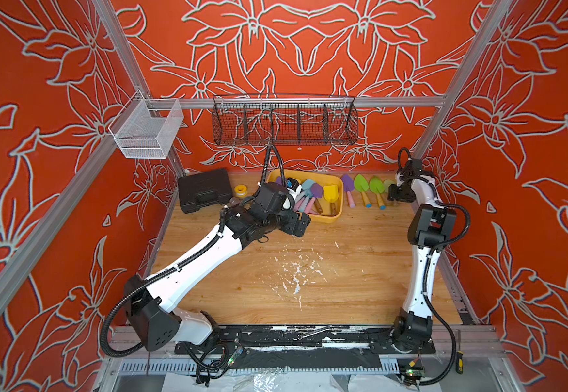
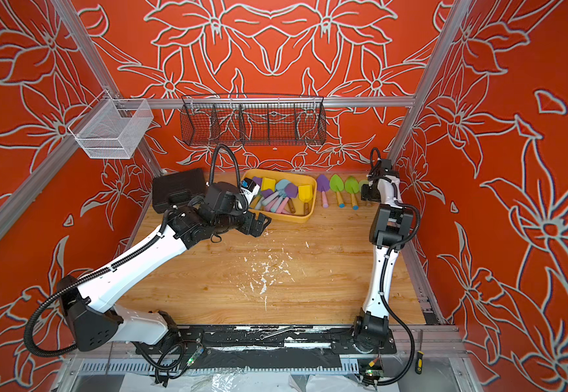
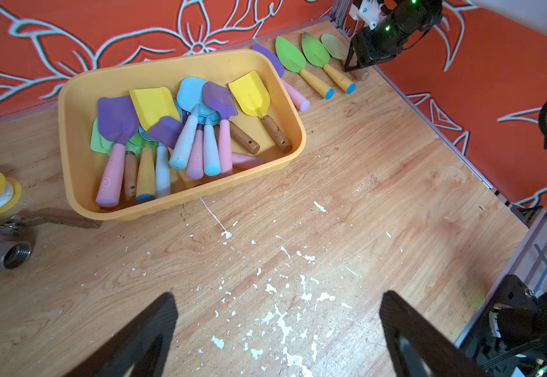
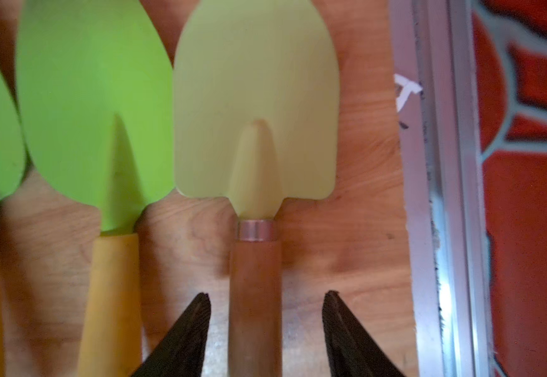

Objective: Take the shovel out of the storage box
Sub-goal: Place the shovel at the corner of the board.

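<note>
Four shovels (image 1: 361, 183) lie in a row on the table (image 3: 380, 202), outside the storage box (image 3: 167, 60) and to its right. The storage box sits at the back of the table and holds a heap of further shovels (image 3: 200, 98).

The last one in the row, the pale shovel (image 4: 256, 130), lies flat next to the frame rail (image 4: 442, 196) at the table's right edge. Its long axis runs front to back. The blade points at the back wall and the brown wooden handle points toward the robot's base. It lies parallel to the green shovel (image 4: 92, 114) beside it, with the blade edges close together.

The right gripper (image 4: 266, 295) hangs low over the wooden handle. Its jaws are parted and straddle the handle, with one finger (image 4: 184, 333) on each side. A visible gap separates each fingertip from the wood. It holds nothing.

The left gripper (image 3: 278, 295) hovers over bare table in front of the storage box. Its jaws are spread wide and hold nothing.
</note>
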